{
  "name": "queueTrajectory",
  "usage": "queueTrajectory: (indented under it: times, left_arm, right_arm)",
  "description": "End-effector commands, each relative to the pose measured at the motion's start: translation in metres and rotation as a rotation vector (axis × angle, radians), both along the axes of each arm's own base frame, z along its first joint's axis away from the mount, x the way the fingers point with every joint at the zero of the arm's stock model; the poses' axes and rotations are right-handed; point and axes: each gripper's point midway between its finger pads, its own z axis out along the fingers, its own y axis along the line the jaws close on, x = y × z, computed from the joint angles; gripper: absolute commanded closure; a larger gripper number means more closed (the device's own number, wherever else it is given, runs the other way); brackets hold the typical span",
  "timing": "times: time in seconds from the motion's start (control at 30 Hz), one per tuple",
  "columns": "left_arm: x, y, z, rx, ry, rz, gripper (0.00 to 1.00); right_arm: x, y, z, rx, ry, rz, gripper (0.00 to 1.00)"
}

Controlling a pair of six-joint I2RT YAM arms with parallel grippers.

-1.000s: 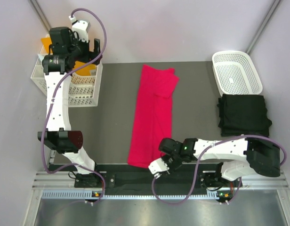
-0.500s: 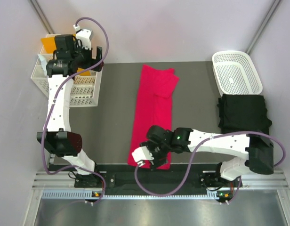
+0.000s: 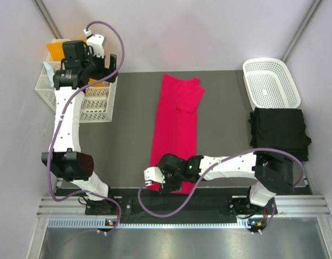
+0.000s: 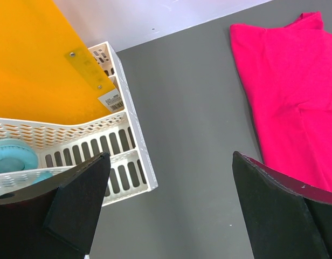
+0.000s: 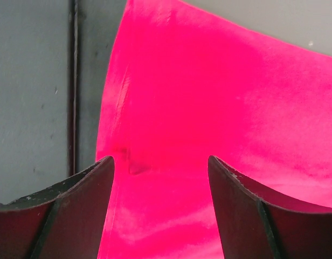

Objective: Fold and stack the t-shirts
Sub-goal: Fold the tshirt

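Right gripper (image 5: 158, 162) is down at the near end of the red t-shirt (image 3: 175, 127), jaws spread well apart with pink cloth showing between the fingers (image 5: 74, 199) and nothing gripped; whether the tips touch the fabric, I cannot tell. The shirt lies in a long narrow strip down the middle of the dark table (image 3: 128, 135), neck end far, hem at the near edge. Over on the right, the black t-shirt (image 3: 279, 132) sits folded, just this side of the white basket (image 3: 271, 81). Left gripper (image 4: 170, 156) hangs high at the far left, jaws as wide as they go and empty, beside the white rack (image 4: 128, 135) holding an orange board (image 4: 36, 65)
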Motion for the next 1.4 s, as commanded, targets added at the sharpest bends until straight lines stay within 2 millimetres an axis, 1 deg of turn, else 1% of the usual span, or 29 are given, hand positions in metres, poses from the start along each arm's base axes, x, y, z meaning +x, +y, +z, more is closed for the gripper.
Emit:
queueTrajectory:
  times: [0.0,0.2,0.43,0.5,0.53,0.6,0.7,0.73,0.8,0.83,1.03,1.23,1.27,1.37]
  left_arm:
    - [-0.004,0.003,0.032,0.014,-0.108,0.008,0.01]
    - [-0.002,0.004,0.034,0.019,-0.112,0.008,0.01]
    - [0.002,0.009,0.035,0.048,-0.109,0.015,0.01]
    - [0.002,0.008,0.036,0.046,-0.111,0.014,0.01]
    - [0.002,0.008,0.036,0.042,-0.112,0.014,0.01]
    - [0.002,0.007,0.037,0.038,-0.115,0.012,0.01]
    - [0.002,0.006,0.036,0.038,-0.111,0.008,0.01]
    - [0.002,0.006,0.035,0.038,-0.111,0.004,0.01]
    - [0.003,0.006,0.036,0.039,-0.116,0.006,0.01]
    - [0.003,0.006,0.035,0.038,-0.114,0.006,0.01]
    - [0.005,0.007,0.038,0.037,-0.122,0.012,0.01]
    - [0.004,0.007,0.037,0.039,-0.126,0.013,0.01]
    - [0.004,0.008,0.035,0.041,-0.123,0.013,0.01]
    - [0.005,0.008,0.034,0.044,-0.125,0.014,0.01]
  right_arm:
    - [-0.003,0.017,0.008,0.088,-0.004,-0.057,0.30]
    - [-0.022,0.011,0.006,0.078,0.018,-0.042,0.30]
    - [-0.035,0.016,0.001,0.093,0.038,-0.044,0.31]
    - [-0.029,0.015,-0.004,0.088,0.001,-0.066,0.31]
    - [-0.029,0.015,-0.006,0.082,-0.002,-0.067,0.31]
    - [-0.025,0.014,-0.008,0.081,-0.018,-0.080,0.32]
    - [-0.021,0.007,-0.010,0.074,-0.040,-0.094,0.32]
    - [-0.021,0.002,-0.015,0.061,-0.044,-0.098,0.32]
    - [-0.018,0.001,-0.019,0.069,-0.054,-0.116,0.32]
    - [-0.020,0.000,-0.020,0.064,-0.047,-0.116,0.32]
    - [-0.018,0.001,-0.027,0.065,-0.046,-0.153,0.32]
    - [-0.016,0.010,-0.027,0.071,-0.043,-0.174,0.32]
    - [-0.016,0.008,-0.034,0.046,-0.040,-0.182,0.31]
    - [-0.020,0.009,-0.039,0.029,-0.021,-0.191,0.32]
